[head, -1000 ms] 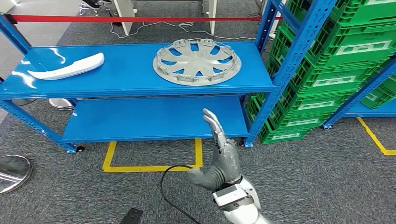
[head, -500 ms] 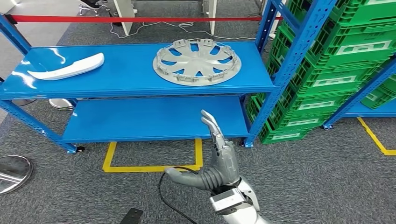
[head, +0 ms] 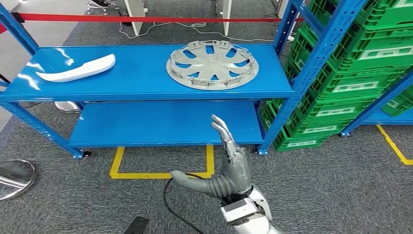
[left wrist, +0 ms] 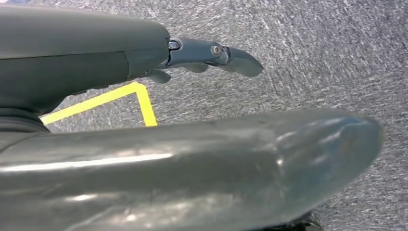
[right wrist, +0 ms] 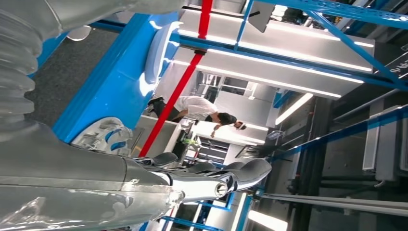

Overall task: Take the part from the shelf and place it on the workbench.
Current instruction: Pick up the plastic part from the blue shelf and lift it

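A silver wheel cover (head: 212, 64) lies flat toward the right end of the blue shelf's top level (head: 141, 80). A white curved trim part (head: 78, 68) lies at its left end. My right hand (head: 229, 165) is raised in front of the shelf, below the wheel cover and well short of it, fingers straight and thumb spread, holding nothing. In the right wrist view its fingers (right wrist: 211, 175) stretch away from the wheel cover (right wrist: 101, 137). My left hand (left wrist: 216, 159) hangs over the grey carpet with fingers extended and nothing in it.
Stacked green crates (head: 350, 63) fill the rack to the right. The lower shelf level (head: 160, 122) is bare. Yellow floor tape (head: 160, 173), a black cable (head: 170, 200) and a round metal base (head: 14, 178) lie on the carpet. A person (right wrist: 202, 110) bends beyond the red tape (head: 146, 18).
My right thumb has swung out to the side since a second ago. The whole picture has shifted slightly, so the camera moved; the shelf parts stayed put.
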You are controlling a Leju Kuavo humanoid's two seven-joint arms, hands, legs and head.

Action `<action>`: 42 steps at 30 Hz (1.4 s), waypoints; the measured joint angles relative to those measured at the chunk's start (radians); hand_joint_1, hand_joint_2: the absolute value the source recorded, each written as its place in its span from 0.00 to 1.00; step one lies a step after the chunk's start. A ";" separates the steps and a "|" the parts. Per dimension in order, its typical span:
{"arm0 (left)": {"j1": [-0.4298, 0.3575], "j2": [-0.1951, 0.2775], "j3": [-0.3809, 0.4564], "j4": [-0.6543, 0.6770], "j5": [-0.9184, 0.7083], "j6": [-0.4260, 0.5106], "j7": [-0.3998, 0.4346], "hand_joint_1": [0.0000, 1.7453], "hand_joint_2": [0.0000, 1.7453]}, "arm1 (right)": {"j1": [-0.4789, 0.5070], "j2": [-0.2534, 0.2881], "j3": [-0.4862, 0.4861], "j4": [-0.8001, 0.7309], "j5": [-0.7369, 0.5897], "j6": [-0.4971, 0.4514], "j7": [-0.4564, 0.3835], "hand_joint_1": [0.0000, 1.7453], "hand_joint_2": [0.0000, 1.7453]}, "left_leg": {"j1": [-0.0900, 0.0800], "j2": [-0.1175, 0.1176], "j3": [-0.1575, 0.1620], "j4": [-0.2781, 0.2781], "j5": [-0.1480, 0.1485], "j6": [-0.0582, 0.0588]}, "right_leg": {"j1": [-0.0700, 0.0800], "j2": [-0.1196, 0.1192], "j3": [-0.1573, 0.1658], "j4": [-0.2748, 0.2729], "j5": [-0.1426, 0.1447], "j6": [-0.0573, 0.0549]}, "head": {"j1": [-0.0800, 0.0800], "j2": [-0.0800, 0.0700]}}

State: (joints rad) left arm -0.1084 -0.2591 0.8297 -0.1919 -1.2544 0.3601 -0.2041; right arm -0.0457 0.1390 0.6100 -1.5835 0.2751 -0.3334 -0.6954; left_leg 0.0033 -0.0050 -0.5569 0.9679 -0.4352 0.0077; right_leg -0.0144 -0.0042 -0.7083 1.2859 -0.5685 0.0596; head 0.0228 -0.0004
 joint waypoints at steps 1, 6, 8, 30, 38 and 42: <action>0.000 0.000 0.000 0.000 0.000 0.000 0.000 0.00 0.00 | 0.000 0.000 0.000 0.000 0.000 0.000 0.000 0.00 1.00 | 0.002 -0.003 0.002 0.001 -0.002 -0.003 | -0.001 0.000 0.015 -0.041 0.033 0.000 | 0.000 0.000; 0.002 0.001 0.000 0.000 0.000 0.001 0.000 0.00 0.00 | 0.001 -0.001 0.001 -0.002 -0.004 0.001 0.002 0.00 1.00 | 0.003 -0.015 0.004 0.009 -0.012 -0.033 | -0.001 0.014 0.117 -0.258 0.120 -0.016 | -0.001 0.000; 0.003 0.000 0.000 0.000 0.000 0.000 0.000 0.00 0.00 | 0.001 -0.001 0.001 -0.003 -0.011 0.006 0.003 0.00 1.00 | 0.005 -0.014 0.004 0.009 -0.013 -0.045 | 0.001 0.014 0.115 -0.257 0.122 -0.032 | -0.005 0.000; 0.005 -0.001 0.000 -0.001 -0.008 0.002 0.000 0.00 0.00 | 0.036 -0.014 -0.010 -0.010 -0.019 0.000 0.033 0.00 0.00 | 0.002 -0.001 -0.024 0.025 -0.004 -0.006 | 0.004 0.004 -0.018 0.032 -0.022 -0.012 | -0.002 0.000; 0.007 -0.003 0.001 -0.001 0.000 0.013 0.000 0.00 0.00 | 0.044 -0.010 -0.019 -0.010 0.009 -0.110 0.052 0.00 0.00 | -0.004 -0.014 -0.013 0.025 -0.012 -0.027 | 0.016 0.010 0.119 -0.257 0.118 -0.040 | -0.004 0.000; 0.008 -0.005 0.001 -0.001 0.001 0.017 0.000 0.00 0.00 | 0.046 -0.006 -0.022 -0.018 -0.006 -0.131 0.050 0.00 0.00 | -0.002 -0.010 -0.054 0.116 -0.074 -0.051 | 0.006 0.006 0.125 -0.269 0.125 -0.054 | -0.012 0.000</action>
State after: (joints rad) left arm -0.1007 -0.2639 0.8305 -0.1930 -1.2530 0.3771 -0.2041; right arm 0.0001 0.1330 0.5876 -1.6010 0.2691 -0.4641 -0.6451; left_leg 0.0012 -0.0152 -0.6109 1.0839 -0.5091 -0.0431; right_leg -0.0087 0.0020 -0.5828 1.0167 -0.4437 0.0052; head 0.0110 -0.0004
